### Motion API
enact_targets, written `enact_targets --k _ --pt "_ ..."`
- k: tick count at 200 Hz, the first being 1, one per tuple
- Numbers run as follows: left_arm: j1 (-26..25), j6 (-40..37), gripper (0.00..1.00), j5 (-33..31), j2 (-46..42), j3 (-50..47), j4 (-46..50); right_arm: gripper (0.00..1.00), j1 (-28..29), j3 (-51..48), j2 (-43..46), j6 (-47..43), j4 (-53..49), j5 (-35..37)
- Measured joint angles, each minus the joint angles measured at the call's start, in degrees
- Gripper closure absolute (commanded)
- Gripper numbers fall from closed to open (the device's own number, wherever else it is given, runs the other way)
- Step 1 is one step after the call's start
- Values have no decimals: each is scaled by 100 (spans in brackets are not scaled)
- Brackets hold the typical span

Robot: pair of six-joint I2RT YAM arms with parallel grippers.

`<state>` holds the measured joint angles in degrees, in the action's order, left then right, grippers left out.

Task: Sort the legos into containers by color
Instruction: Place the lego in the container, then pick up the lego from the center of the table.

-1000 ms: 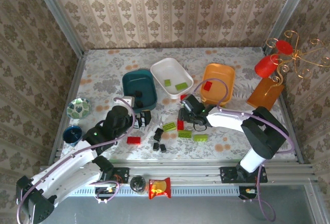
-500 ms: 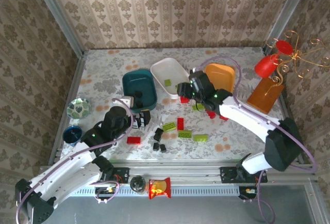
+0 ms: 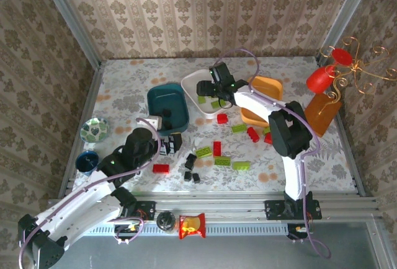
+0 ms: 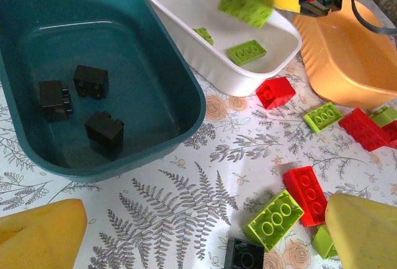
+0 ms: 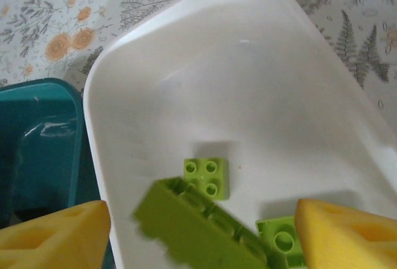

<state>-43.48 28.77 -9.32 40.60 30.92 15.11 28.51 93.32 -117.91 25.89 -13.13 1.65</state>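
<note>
The left gripper (image 4: 205,210) hangs wide open and empty on the near side of the teal tub (image 4: 217,74), over the flat flowered table cover (image 4: 186,176) where red and lime legos (image 4: 308,194) lie loose. These bricks look light, stiff and smooth, so I would pinch one across its two long flat sides, not the studs. Directly above the white tub the right gripper (image 5: 201,210) is spread open, and a lime brick (image 4: 245,7) sits tilted between its fingers, touching neither, I think. Beyond the white tub stands a patterned wall (image 3: 205,15).
</note>
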Motion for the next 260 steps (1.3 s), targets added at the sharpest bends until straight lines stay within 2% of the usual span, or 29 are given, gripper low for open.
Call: enact_targets --k 37,62,92,118,175,197,224,260 --pt "0 -2 0 44 4 0 2 14 -15 -396 595 -76 4 -79" --pt "0 0 0 79 31 0 -2 14 -15 -1375 1665 -17 70 -129" --pt "0 0 0 184 87 0 -11 20 -9 -2739 3027 225 181 -282" --pt "0 0 0 243 181 0 -13 24 149 -3665 3652 393 61 -367" --pt "0 2 0 271 289 -15 -13 29 1137 -4682 3480 741 -107 -387" --pt "0 2 0 271 291 -15 -13 31 1314 -4784 3141 846 103 -387" --pt "0 4 0 269 291 -20 -13 38 1414 -4784 2734 901 369 -382" --pt "0 37 0 271 282 -72 -13 43 1419 -4675 2549 881 396 -229"
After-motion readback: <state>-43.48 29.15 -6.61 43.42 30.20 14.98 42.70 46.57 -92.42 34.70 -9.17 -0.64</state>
